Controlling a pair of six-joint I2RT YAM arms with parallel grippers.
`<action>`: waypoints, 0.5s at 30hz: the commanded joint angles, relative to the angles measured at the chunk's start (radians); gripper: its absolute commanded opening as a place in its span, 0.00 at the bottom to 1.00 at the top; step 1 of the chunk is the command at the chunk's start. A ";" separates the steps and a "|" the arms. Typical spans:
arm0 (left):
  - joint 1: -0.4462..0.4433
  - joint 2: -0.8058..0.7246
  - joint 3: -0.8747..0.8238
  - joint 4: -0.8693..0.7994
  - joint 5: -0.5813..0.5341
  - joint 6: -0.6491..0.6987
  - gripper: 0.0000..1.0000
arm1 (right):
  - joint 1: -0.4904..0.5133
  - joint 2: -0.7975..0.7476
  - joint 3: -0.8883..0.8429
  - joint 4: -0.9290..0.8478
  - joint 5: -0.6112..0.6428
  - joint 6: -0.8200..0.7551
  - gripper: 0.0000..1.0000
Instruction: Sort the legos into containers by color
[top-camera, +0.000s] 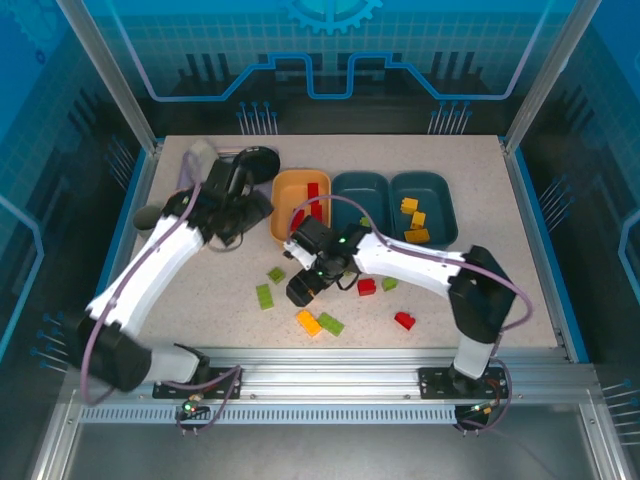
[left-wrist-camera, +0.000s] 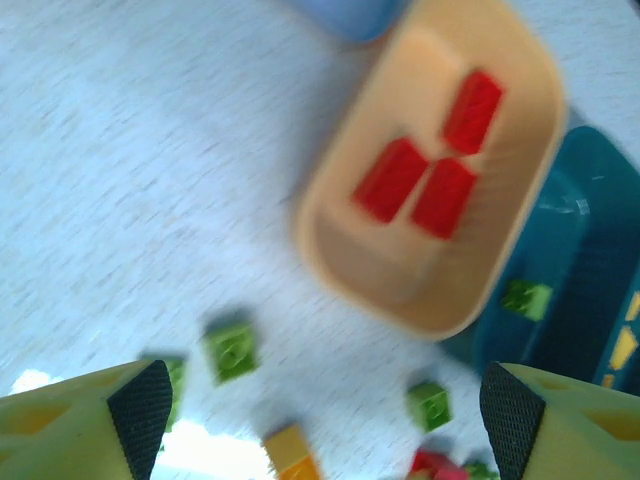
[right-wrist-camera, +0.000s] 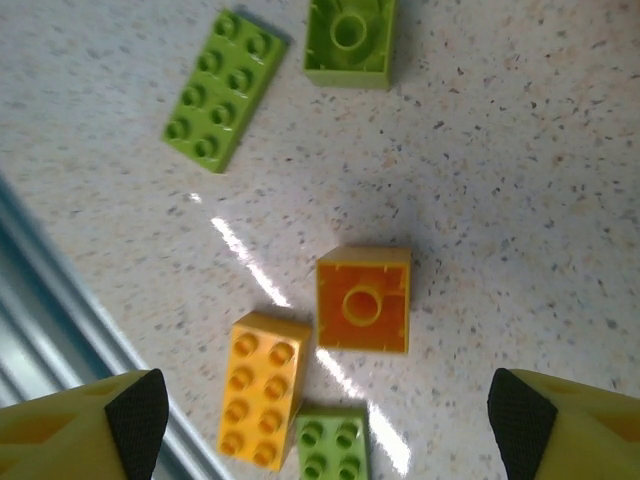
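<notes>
From above, the left end effector (top-camera: 245, 213) hovers beside the orange tray (top-camera: 290, 195), and the right end effector (top-camera: 303, 290) is over loose legos (top-camera: 265, 296) on the surface (top-camera: 200, 300). Left wrist: pads (left-wrist-camera: 140, 405) spread, empty; red legos (left-wrist-camera: 415, 185) lie in that tray. Right wrist: pads spread above an orange lego (right-wrist-camera: 363, 298).

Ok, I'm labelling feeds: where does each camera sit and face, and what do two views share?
Top external: above and behind the bases, facing down at the speckled table; left arm, right arm show.
Left wrist: on its arm, facing down past the open left gripper at the light orange plastic tray.
Right wrist: on its arm, facing down past the open right gripper at lime green studded bricks.
Shared: the tray, top and left wrist.
</notes>
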 joint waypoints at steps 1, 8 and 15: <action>-0.013 -0.152 -0.125 -0.090 -0.031 -0.142 0.84 | 0.015 0.090 0.080 -0.082 0.005 -0.037 0.85; -0.016 -0.403 -0.241 -0.270 -0.017 -0.176 0.84 | 0.019 0.247 0.181 -0.153 0.049 -0.038 0.72; -0.033 -0.471 -0.310 -0.195 0.028 -0.213 0.83 | 0.020 0.286 0.214 -0.168 0.086 -0.022 0.36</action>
